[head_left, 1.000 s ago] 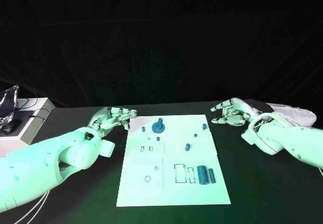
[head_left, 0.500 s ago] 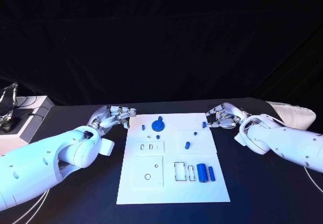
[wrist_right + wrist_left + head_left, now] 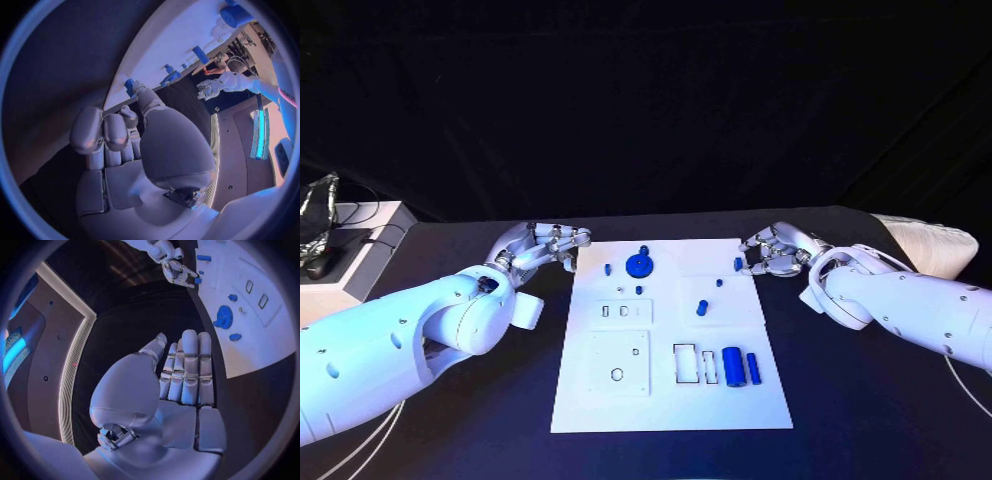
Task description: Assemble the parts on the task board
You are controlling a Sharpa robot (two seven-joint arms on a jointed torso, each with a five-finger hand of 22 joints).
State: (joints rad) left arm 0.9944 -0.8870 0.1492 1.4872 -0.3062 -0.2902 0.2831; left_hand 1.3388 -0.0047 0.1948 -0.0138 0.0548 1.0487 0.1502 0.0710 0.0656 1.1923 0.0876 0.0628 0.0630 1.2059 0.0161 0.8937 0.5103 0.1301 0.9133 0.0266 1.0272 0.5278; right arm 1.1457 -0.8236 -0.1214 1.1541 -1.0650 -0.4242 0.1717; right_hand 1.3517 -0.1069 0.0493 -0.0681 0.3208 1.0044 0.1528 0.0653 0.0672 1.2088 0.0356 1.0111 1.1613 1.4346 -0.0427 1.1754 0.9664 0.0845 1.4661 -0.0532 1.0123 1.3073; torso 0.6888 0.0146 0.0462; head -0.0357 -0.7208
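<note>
Right hand (image 3: 776, 249) at the board's (image 3: 672, 400) far right edge.
Your small blue peg (image 3: 738, 265) sits just beside its curled, empty-looking fingertips; left hand (image 3: 541, 246) open, empty.

The black table (image 3: 473, 420) carried a white task board (image 3: 668, 400) that lay flat at its middle, long side running away from the robot. Small blue parts (image 3: 733, 368) rested on the board, some near its far end and some toward the near right. A white box (image 3: 343, 262) stood at the table's far left edge.
</note>
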